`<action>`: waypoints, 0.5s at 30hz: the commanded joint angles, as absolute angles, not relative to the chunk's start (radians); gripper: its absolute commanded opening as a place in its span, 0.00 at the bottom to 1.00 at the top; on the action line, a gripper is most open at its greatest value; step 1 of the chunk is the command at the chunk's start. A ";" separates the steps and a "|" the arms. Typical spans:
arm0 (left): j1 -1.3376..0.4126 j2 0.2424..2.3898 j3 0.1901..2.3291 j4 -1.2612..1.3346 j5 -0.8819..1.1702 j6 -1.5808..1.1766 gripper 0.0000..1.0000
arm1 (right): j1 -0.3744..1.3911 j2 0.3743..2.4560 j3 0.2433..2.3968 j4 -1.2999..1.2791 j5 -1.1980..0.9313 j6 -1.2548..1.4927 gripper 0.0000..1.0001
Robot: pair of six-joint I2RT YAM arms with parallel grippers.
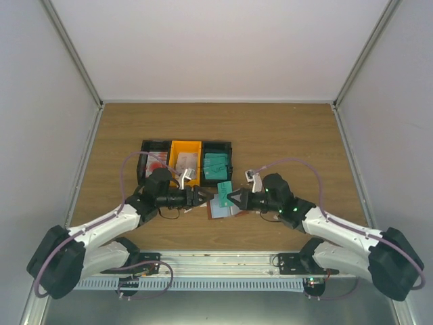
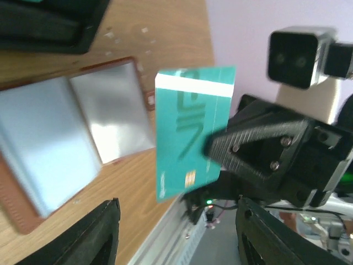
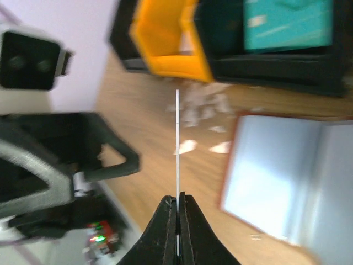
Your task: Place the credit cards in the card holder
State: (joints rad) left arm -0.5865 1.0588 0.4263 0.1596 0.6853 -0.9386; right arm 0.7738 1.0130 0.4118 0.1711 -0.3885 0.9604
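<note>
The card holder (image 1: 218, 211) lies flat on the worktop (image 1: 284, 135), folded open. In the left wrist view you can see its reddish-brown edge around two shiny, pale inner panels.

The two claws meet right over it, nose to nose. The right claw (image 1: 231, 198) comes in from the holder's right side, pinched tight on a teal-green credit card (image 1: 224, 190). That card is up in the air above the holder, not touching it. In the right wrist view it shows edge-on as one thin line sticking out of the closed tips. In the left wrist view you see its flat face, with a white stripe along one end and a small gold chip near the other.

The left claw (image 1: 203, 198) is on the holder's left side, facing the card. Its fingers (image 2: 105, 232) are spread wide with nothing between them.

Just left of the holder there's a scatter of little white scraps (image 3: 204, 110) on the wood.

Behind those, on the far side of the holder, three bins sit in a row touching each other:
- a black bin (image 1: 153, 145) with something white and red in it
- an orange bin (image 1: 185, 143) with pale stuff I can't make out
- another black bin (image 1: 216, 145) holding more teal cards (image 1: 216, 166)
</note>
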 commanded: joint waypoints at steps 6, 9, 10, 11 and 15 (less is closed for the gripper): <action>-0.591 1.268 0.461 0.120 0.624 -0.828 0.38 | 0.648 1.177 0.457 -0.063 -0.355 0.752 0.01; -0.592 1.335 0.470 0.174 0.652 -0.827 0.25 | 0.643 1.233 0.452 -0.014 -0.380 0.757 0.00; -0.592 1.354 0.478 0.172 0.643 -0.820 0.23 | 0.642 1.248 0.449 -0.005 -0.384 0.759 0.00; -0.591 1.373 0.489 0.159 0.626 -0.811 0.20 | 0.640 1.258 0.447 -0.003 -0.389 0.761 0.01; -0.592 1.444 0.516 0.108 0.565 -0.780 0.16 | 0.621 1.286 0.436 0.035 -0.416 0.768 0.01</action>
State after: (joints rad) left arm -0.5877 1.3945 0.4763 0.1036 0.6228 -0.8299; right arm 0.6430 1.2652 0.4538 -0.0303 -0.3782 0.7826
